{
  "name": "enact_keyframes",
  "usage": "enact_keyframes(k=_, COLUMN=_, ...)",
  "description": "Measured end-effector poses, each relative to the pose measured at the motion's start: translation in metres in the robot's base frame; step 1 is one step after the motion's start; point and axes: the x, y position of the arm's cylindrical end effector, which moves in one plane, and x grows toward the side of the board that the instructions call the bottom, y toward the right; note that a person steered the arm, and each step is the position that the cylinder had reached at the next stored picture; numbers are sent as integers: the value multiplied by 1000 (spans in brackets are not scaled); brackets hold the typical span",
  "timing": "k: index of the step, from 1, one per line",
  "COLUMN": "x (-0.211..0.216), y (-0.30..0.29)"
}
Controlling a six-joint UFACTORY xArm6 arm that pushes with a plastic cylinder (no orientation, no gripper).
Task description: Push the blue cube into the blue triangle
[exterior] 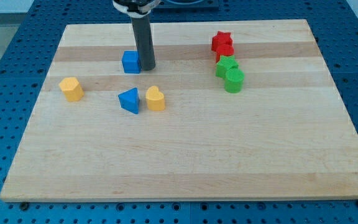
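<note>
My tip (pixel 148 66) rests on the table (pixel 185 155), touching the blue cube (pixel 130 61) just to its left in the view. The blue triangle (pixel 129 100) lies below-left of my tip, beside a yellow block (pixel 155 99). No hand shows.

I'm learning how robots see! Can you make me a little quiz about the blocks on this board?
1. True or false: my tip is on the view's right of the blue cube.
2. Which block sits just right of the blue triangle? A) red star B) yellow heart C) green cylinder
3. Fill in: the blue triangle lies toward the view's ____ from the blue cube.

Key: 1 true; 2 B, the yellow heart; 3 bottom.
</note>
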Motion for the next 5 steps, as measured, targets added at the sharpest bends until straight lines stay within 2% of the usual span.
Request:
enact_keyframes(k=1, x=-23, y=-4)
enact_keyframes(k=3, x=-28, y=-63)
enact_keyframes(k=5, x=-28, y=-79)
